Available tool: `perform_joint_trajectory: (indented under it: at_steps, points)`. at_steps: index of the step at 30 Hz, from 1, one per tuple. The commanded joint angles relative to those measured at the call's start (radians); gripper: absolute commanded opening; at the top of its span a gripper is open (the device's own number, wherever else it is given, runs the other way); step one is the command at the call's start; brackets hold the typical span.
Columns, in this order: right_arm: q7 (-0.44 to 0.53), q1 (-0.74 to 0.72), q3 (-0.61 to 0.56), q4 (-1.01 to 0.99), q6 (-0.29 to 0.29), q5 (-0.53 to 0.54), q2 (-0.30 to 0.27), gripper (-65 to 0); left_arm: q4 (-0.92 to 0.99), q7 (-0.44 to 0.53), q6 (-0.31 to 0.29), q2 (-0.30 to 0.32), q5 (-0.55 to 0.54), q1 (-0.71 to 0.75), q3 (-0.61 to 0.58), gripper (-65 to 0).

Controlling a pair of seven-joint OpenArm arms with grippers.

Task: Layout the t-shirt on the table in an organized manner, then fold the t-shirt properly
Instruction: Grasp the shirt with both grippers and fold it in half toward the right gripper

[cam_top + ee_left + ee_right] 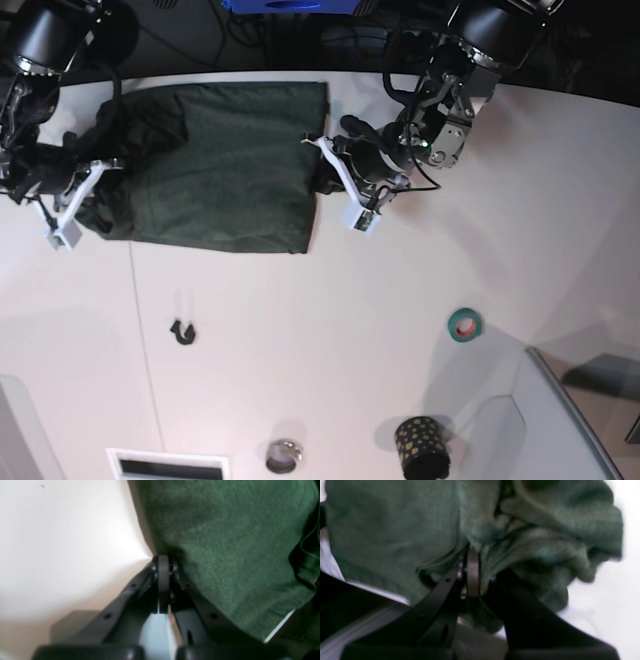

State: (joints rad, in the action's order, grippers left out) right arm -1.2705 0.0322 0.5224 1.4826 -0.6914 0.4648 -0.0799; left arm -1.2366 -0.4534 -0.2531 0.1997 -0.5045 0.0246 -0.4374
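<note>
Green t-shirt [215,165] lies spread across the table [330,330], stretched between both arms: left gripper [163,563] clenched at its edge, right gripper [472,562] pinching bunched fabric opposite.

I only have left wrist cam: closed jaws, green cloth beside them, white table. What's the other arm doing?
Observer: The right gripper is shut on a bunched edge of the t-shirt.
Operator: Is the shirt spread out at all?
Observer: Mostly, in the base view. It lies between both arms on the table, rumpled at the right gripper's end.
Operator: Is my left gripper holding cloth?
Observer: The left gripper sits shut at the shirt's opposite edge; whether it pinches fabric, I can't tell.
</note>
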Motion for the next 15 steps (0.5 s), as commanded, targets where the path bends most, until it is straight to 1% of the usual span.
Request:
perform_joint_trajectory:
  at_steps: [1, 2, 4, 7, 15]
  points:
    - [0.004, -0.019, -0.025, 0.043, -0.007, 0.021, -0.008, -64.2, -0.013, 0.017, -0.005, -0.009, -0.012, -0.01, -0.015, -65.0]
    - [-0.008, -0.019, -0.044, 0.063, -0.007, 0.021, -0.005, -64.2, -0.013, 0.017, -0.005, -0.01, -0.012, -0.01, -0.022, -65.0]
    - [-0.027, -0.019, -0.075, 0.105, -0.007, 0.021, 0.024, -64.2, -0.013, 0.017, -0.005, -0.021, -0.012, -0.01, -0.031, -65.0]
    - [-0.047, -0.008, -0.117, 0.155, -0.007, 0.021, 0.05, -64.2, -0.013, 0.017, -0.005, -0.035, -0.012, -0.01, -0.031, -65.0]
    - [-0.044, 0.035, -0.279, 0.238, -0.007, 0.024, 0.065, -64.2, -0.013, 0.017, -0.005, -0.055, -0.012, -0.024, -0.031, -65.0]
